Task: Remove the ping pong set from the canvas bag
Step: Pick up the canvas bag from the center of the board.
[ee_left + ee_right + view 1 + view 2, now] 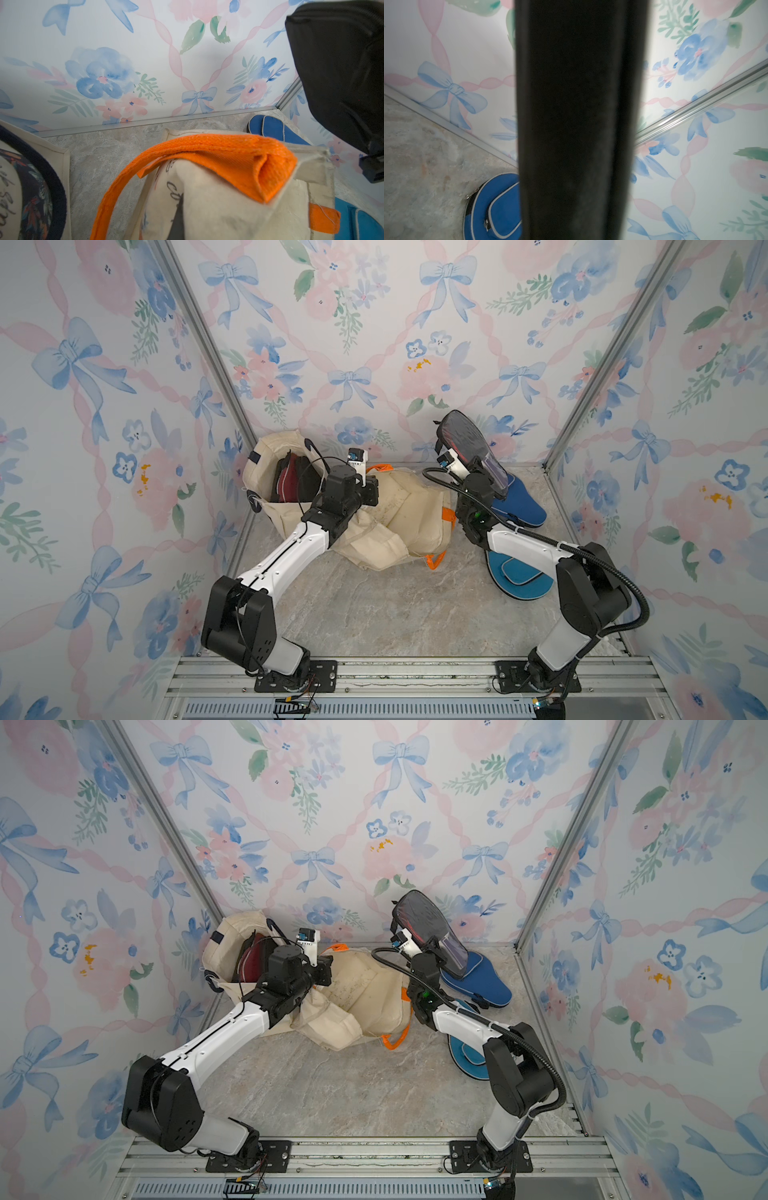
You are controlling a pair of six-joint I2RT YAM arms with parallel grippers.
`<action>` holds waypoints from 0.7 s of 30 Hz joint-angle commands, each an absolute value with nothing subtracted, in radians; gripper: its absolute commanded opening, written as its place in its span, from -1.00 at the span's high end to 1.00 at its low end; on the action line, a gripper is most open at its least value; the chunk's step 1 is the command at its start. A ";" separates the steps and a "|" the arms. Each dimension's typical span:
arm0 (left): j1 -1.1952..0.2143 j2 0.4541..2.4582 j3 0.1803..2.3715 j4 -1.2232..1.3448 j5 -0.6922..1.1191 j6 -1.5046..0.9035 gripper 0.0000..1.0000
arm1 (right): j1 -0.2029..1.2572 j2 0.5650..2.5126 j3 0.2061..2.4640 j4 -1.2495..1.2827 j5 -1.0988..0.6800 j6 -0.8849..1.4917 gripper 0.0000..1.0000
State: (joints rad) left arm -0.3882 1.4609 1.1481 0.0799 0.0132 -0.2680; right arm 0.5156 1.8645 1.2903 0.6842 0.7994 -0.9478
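In both top views the left tool (pixel 371 494) (pixel 326 973) is clenched on the cloth of the canvas bag (pixel 409 512) (pixel 374 994), which lies slumped on its side mid-desk (pixel 374 614) with orange handles. The right tool (pixel 481 473) (pixel 434 949) grips the lower end of the ping pong set (pixel 467 438) (pixel 426 921), a black case with a clear face, held clear of the bag and raised above a blue case (pixel 521 504) (pixel 484 986) lying by the back wall. A second bag (pixel 266 452) stands open at the left, dark cases inside. A teal case (pixel 519 578) lies under the right arm. Left wrist view: an orange handle (pixel 207 158) and bag rim bunched close to the lens; the black set (pixel 342 72) is aloft beyond. Right wrist view: the set (pixel 577 124) blocks the centre, with the blue case (pixel 496 207) on the desk below.
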 commanded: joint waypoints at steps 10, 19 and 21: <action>-0.306 1.306 1.142 0.212 0.170 -0.332 1.00 | 0.462 1.885 1.352 0.500 0.736 -0.701 0.83; -0.178 1.240 1.086 0.410 0.377 -0.504 1.00 | 0.444 1.900 1.364 0.392 0.692 -0.601 0.83; -0.142 1.234 1.085 0.439 0.403 -0.544 1.00 | 0.446 1.911 1.370 0.377 0.682 -0.579 0.83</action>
State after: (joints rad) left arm -0.1810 1.2663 1.0859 0.2771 0.3168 -0.4442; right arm 0.4511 1.8786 1.3117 0.3737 0.6991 -0.6415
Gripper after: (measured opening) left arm 0.049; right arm 0.175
